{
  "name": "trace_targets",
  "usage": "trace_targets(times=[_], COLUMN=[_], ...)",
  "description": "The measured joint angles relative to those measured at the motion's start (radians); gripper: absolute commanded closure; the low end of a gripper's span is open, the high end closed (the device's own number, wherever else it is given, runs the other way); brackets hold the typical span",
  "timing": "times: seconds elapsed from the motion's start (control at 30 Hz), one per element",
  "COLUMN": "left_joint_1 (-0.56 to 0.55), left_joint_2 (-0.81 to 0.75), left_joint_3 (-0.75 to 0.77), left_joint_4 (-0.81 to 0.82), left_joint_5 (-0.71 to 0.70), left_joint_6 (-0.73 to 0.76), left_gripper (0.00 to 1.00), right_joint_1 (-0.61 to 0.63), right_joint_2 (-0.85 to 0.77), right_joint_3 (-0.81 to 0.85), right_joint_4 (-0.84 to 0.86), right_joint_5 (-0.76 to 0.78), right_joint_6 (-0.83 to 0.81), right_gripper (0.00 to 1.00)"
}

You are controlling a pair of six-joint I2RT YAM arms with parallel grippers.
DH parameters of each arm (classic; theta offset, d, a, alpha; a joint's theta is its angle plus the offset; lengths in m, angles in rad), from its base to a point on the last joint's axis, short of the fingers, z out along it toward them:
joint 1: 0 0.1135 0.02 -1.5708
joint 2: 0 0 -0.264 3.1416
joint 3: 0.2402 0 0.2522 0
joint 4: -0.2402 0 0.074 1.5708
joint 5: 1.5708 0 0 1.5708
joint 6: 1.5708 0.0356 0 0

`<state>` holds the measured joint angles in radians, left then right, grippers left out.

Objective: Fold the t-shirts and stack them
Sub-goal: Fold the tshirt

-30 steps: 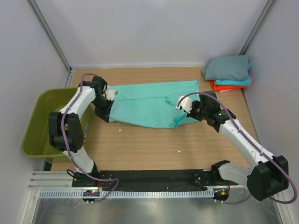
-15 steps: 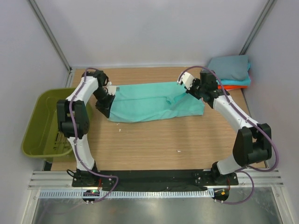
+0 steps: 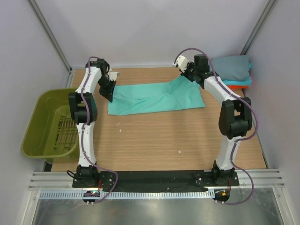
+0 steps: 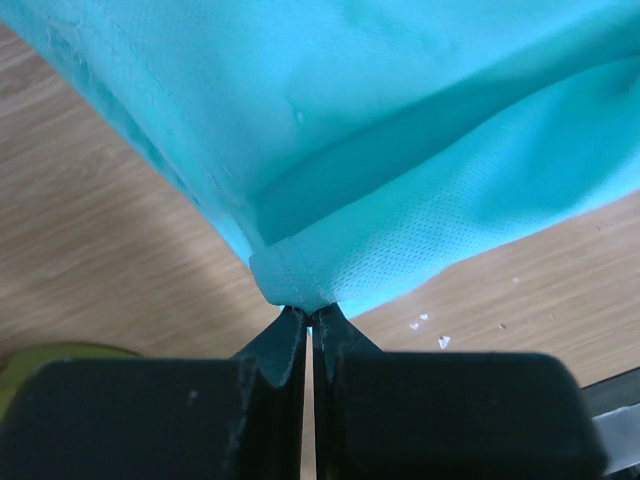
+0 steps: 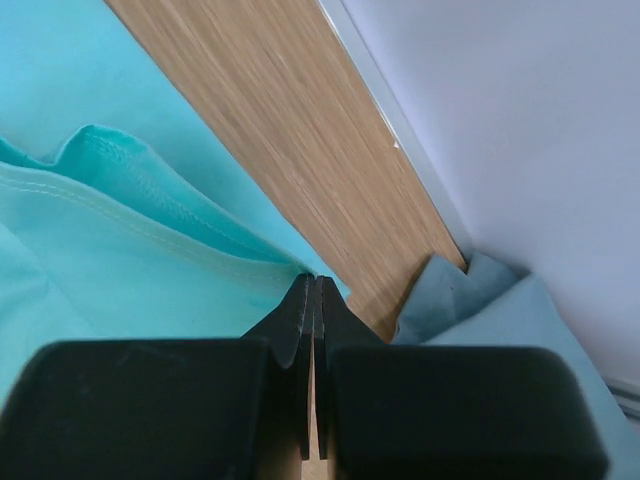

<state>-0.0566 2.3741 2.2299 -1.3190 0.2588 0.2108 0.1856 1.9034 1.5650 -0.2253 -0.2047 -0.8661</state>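
Note:
A mint green t-shirt [image 3: 154, 97] lies folded lengthwise across the far half of the table. My left gripper [image 3: 110, 93] is shut on its left corner, and the hem is pinched at my fingertips in the left wrist view [image 4: 308, 312]. My right gripper [image 3: 185, 76] is shut on the shirt's far right corner, with the cloth edge pinched in the right wrist view [image 5: 315, 282]. A stack of folded shirts, slate grey [image 3: 229, 68] on top, then cyan [image 3: 238, 83] and orange-red [image 3: 220, 87], sits at the far right corner; the grey one also shows in the right wrist view [image 5: 450, 295].
An olive-green plastic basket [image 3: 40, 140] stands off the table's left edge. White walls close in the table at the back and on both sides. Small white specks [image 3: 179, 151] lie on the wooden table [image 3: 159, 140].
Both arms have carried the shirt's near edge towards the back of the table, folding it over into a narrower strip. Both grippers stayed shut on the cloth.

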Motion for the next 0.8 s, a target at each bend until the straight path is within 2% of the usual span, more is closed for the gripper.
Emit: trace_targets(times=[0.1, 0.13, 0.17, 0.2, 0.3, 0.4, 0.43, 0.53, 0.8], left_joint_1=[0.0, 0.0, 0.0, 0.0, 0.0, 0.0, 0.0, -0.001, -0.023], left_joint_2=[0.061, 0.072, 0.079, 0.079, 0.061, 0.033, 0.021, -0.018, -0.036], left_joint_3=[0.02, 0.02, 0.02, 0.017, 0.016, 0.025, 0.031, 0.039, -0.011], left_joint_4=[0.001, -0.003, -0.003, 0.001, 0.014, 0.024, 0.029, 0.042, 0.038], left_joint_5=[-0.024, -0.036, -0.05, -0.066, -0.111, -0.155, -0.167, -0.186, -0.123], left_joint_6=[-0.021, -0.028, -0.039, -0.049, -0.079, -0.098, -0.103, -0.105, -0.102], left_gripper=[0.93, 0.9, 0.83, 0.81, 0.75, 0.67, 0.66, 0.52, 0.52], right_joint_1=[0.0, 0.0, 0.0, 0.0, -0.007, -0.013, -0.014, -0.019, -0.016], right_joint_2=[0.103, 0.137, 0.164, 0.181, 0.198, 0.173, 0.161, 0.113, 0.07], right_joint_3=[0.063, 0.082, 0.093, 0.096, 0.087, 0.069, 0.061, 0.045, 0.039], right_joint_4=[0.008, 0.014, 0.023, 0.028, 0.044, 0.101, 0.118, 0.134, 0.047], right_joint_5=[0.018, 0.032, 0.047, 0.061, 0.109, 0.163, 0.178, 0.205, 0.153], right_joint_6=[0.004, 0.01, 0.013, 0.018, 0.054, 0.086, 0.097, 0.145, 0.316], right_gripper=[0.86, 0.86, 0.85, 0.76, 0.6, 0.53, 0.53, 0.52, 0.52])
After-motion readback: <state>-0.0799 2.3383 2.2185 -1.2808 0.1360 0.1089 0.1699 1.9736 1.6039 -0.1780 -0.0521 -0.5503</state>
